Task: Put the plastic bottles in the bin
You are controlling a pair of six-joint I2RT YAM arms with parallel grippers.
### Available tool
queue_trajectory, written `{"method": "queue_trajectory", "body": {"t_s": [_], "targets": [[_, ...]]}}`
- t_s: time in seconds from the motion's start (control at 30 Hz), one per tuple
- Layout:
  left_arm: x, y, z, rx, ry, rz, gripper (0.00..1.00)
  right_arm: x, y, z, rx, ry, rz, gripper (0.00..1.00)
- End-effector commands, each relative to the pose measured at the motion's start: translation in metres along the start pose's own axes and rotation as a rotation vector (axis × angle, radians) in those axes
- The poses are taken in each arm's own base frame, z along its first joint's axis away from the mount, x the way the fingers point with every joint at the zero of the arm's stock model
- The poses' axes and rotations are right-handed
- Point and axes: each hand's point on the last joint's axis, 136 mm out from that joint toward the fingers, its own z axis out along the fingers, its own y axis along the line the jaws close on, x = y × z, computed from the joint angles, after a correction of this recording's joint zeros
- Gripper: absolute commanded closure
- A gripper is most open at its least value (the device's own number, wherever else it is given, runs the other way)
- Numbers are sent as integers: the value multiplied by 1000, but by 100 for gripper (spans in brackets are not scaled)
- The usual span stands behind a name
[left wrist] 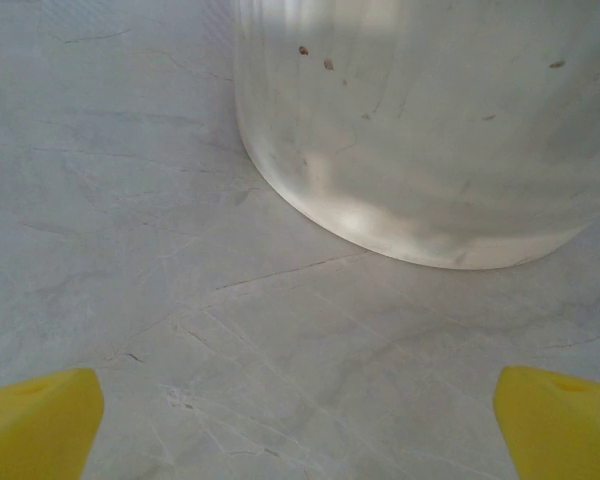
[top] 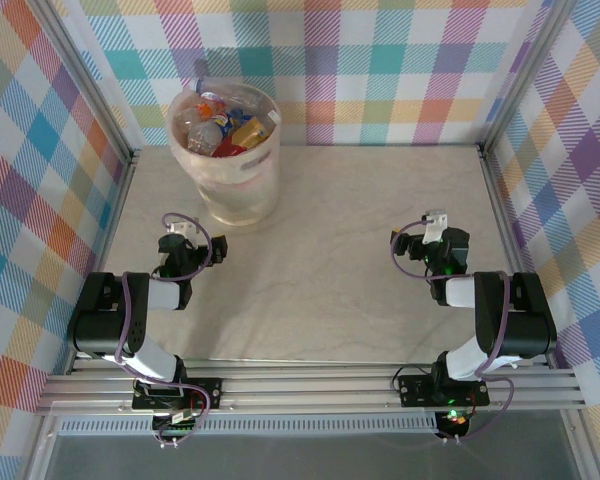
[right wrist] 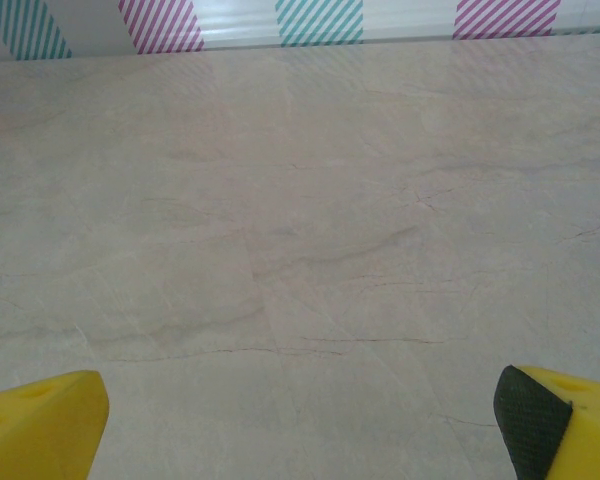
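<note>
Yellow fingers (left wrist: 40,425) of left gripper (top: 185,235) spread wide apart, bare tabletop between them. Left arm (top: 120,320) folded low at left side of marble-look table (top: 330,270), gripper aimed toward back wall. Just ahead of it: bin (top: 242,190), whitish translucent bucket, upright on table near back wall, left of centre. In left wrist view, rounded bin base (left wrist: 420,200) close in front and slightly right, apart from fingers, a few dark specks on its wall. Plastic bottles (top: 220,125) piled inside bin up to the rim, crushed together; orange, red, white and clear bits visible, count unclear. Right gripper (top: 432,228) over right part of table, well apart from bin, pointing at back wall. Fingers there (right wrist: 40,420) also wide apart, gripping nothing, right one with dark pad on inner face, plain pale tabletop between. Striped lower edge of checked cloth wall (right wrist: 160,20) along top of right wrist view.
</note>
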Motion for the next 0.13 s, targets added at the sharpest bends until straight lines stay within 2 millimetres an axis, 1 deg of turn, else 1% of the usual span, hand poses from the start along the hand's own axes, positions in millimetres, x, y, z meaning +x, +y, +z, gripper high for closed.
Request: {"method": "queue_trajectory", "body": {"t_s": [0.0,0.1], "targets": [[-9,-4,3,0,-17,23,0,-3,-3,2,3,-4,13,0],[-8,-3,3,-1,-16,24,0,-3,-2,2,2,-4,13,0]]}}
